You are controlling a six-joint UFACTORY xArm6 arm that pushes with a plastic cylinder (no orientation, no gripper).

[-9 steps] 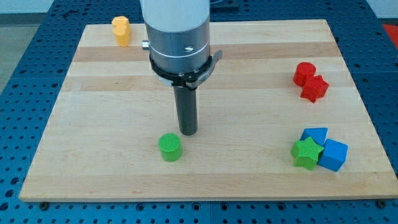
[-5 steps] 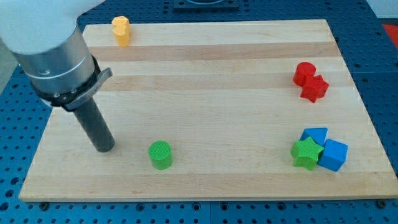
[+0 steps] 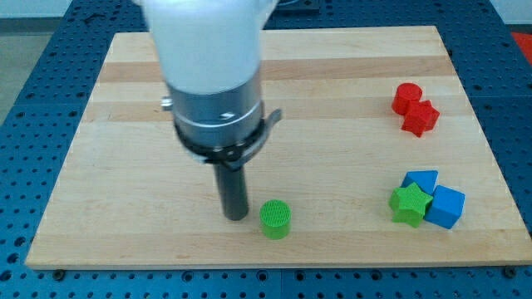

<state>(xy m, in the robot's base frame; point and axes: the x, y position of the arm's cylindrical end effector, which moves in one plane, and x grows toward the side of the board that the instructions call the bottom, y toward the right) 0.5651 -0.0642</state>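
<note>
My tip [image 3: 235,216] rests on the wooden board [image 3: 332,100] near the view's bottom, a little left of centre. Just to its right, almost touching, stands a green cylinder [image 3: 275,219]. They do not touch. Far to the view's right sit a green star [image 3: 411,204], a blue block [image 3: 446,208] and another blue block [image 3: 421,182] bunched together. A red cylinder [image 3: 407,97] and a red star [image 3: 421,118] lie above them. The arm's wide body hides the board's top left, where a yellow block stood earlier.
The board lies on a blue perforated table [image 3: 33,108]. The board's bottom edge [image 3: 274,264] runs close below the tip and the green cylinder.
The tip swung from the centre to the view's left, then back right behind the green cylinder. The cylinder went slightly left, then slid right and a little down.
</note>
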